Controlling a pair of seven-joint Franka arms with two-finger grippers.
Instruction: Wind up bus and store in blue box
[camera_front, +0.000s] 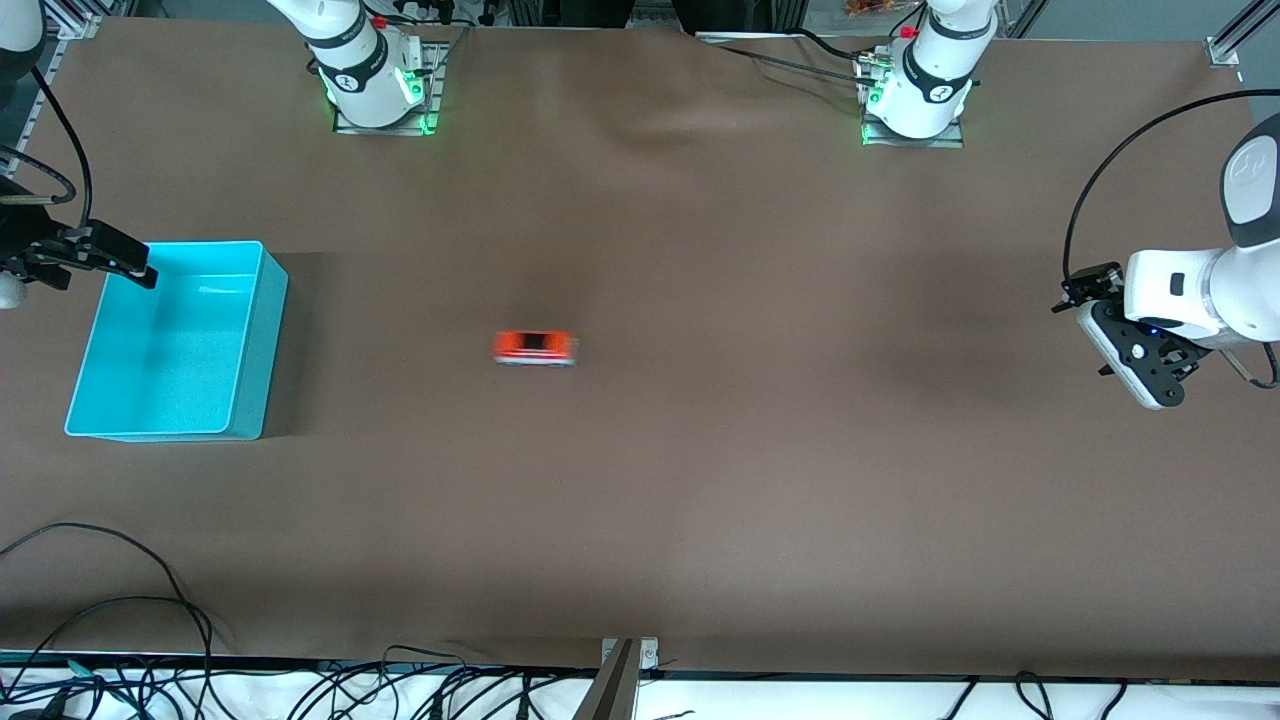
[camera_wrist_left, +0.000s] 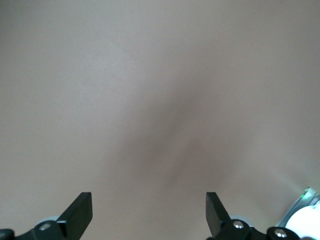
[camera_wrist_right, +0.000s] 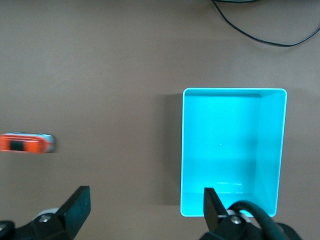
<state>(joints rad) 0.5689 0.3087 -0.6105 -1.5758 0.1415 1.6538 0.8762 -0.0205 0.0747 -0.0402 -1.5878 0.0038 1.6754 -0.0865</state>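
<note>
Storing is not done: the bus (camera_front: 535, 348) sits blurred mid-frame on the table (camera_front: 700, 480), the blue box (camera_front: 255, 345) at frame left holds nothing, and both the left gripper (camera_wrist_left: 149, 212) and right gripper (camera_wrist_right: 145, 207) hang wide apart, holding nothing.

Right gripper (camera_wrist_right: 145, 207): both dark fingertips (camera_wrist_right: 77, 202) visible, spread wide apart with nothing between them, held above the brown table (camera_wrist_right: 100, 65). One fingertip overlaps the rim of the blue box (camera_wrist_right: 232, 150). The box stands upright, open top toward the camera, interior empty. The bus (camera_wrist_right: 26, 143), orange with a dark roof window, sits on the table well apart from the box; its outline is smeared. A black cable (camera_wrist_right: 260, 37) lies on the table near the box's short end. A thick black hose crosses beside one finger.
</note>
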